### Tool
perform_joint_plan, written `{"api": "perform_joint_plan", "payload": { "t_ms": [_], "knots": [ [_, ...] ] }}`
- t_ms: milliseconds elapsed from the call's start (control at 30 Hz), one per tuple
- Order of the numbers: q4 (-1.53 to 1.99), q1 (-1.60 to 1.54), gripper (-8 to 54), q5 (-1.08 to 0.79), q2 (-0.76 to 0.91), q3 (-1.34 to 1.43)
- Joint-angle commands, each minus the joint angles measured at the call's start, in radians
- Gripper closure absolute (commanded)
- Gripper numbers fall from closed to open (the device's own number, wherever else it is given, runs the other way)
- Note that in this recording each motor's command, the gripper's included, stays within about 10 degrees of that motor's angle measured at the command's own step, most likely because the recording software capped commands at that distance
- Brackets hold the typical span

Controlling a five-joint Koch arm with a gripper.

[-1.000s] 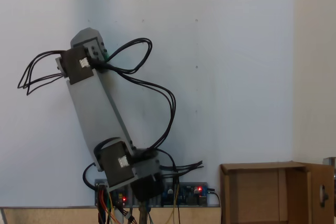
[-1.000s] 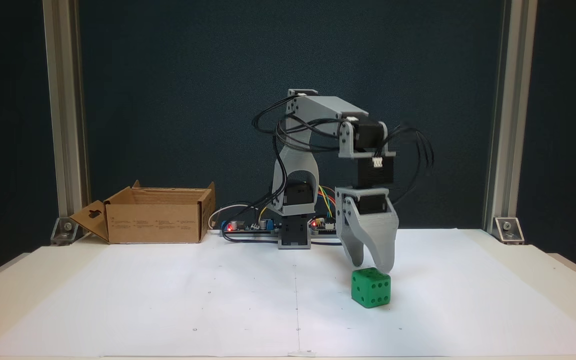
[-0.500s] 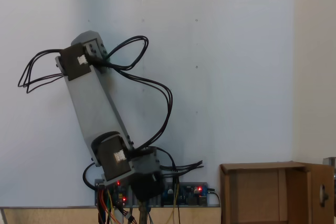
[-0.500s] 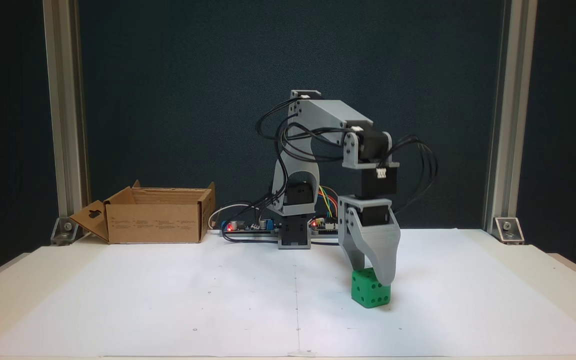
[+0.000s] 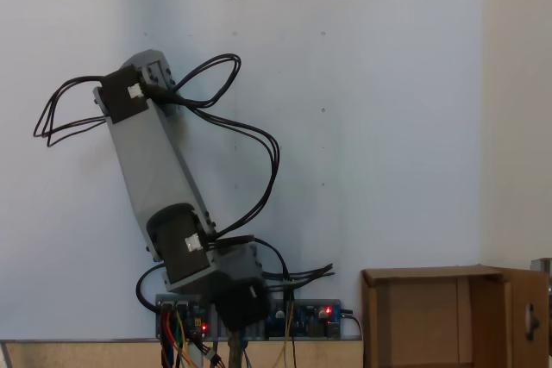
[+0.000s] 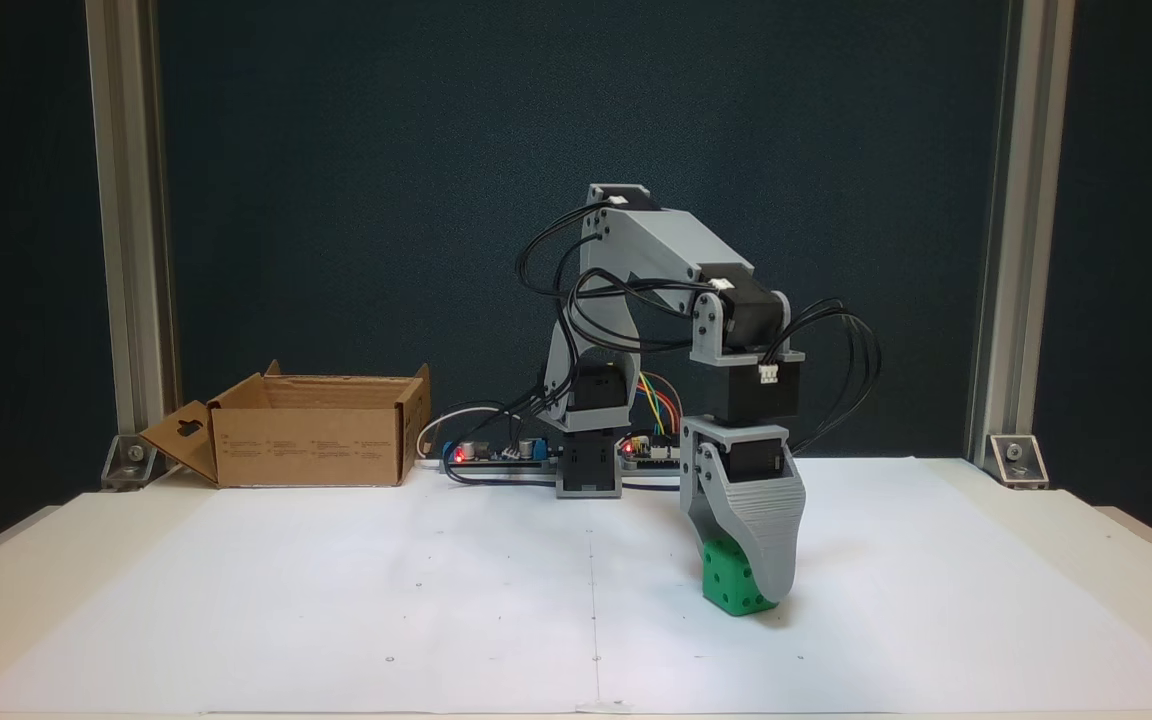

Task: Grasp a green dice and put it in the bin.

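Down at the front of the table (image 6: 236, 600), on the big white paper (image 6: 436, 620), sits the green dice (image 6: 726, 582). It is a small cube, so no side is longer than the others. One corner edge is turned toward the camera, and it sits flat on the paper. It is bright green with rounded corners and small dark dots on the sides you can see.

The gripper (image 6: 751, 590) has its grey fingers (image 6: 766, 540) down around the dice. One wide finger covers the right part of the dice and another is just behind its left top. The fingers sit close on both sides, but I cannot tell if they are squeezing it.

Behind the gripper, the grey arm (image 6: 656, 240) bends up and back to its base (image 6: 588, 470), with black wires (image 6: 836, 370) looping off it. In a fixed view from above, the arm (image 5: 155, 170) leans over the paper.

Farther back and to the left is the bin (image 6: 311, 430), a brown cardboard box with its flaps up, well apart from the dice. It also shows at the bottom right of a fixed view (image 5: 431, 316). A dark wall (image 6: 576, 150) stands behind everything.
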Motion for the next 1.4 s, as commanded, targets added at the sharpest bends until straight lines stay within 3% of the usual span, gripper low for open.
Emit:
{"api": "perform_joint_plan", "payload": {
  "t_ms": [0,233,567,800,1000,1367],
  "knots": [
    [-0.029,0.0,5.3,0.051,0.006,-0.011],
    [-0.037,0.003,6.9,0.051,-0.008,-0.011],
    [-0.055,0.005,16.3,0.06,-0.008,-0.011],
    [-0.074,0.018,17.2,0.072,-0.015,-0.009],
    [-0.123,0.032,32.8,0.092,-0.017,0.023],
    [-0.1,0.064,33.5,0.137,0.057,0.034]
  ]
}}
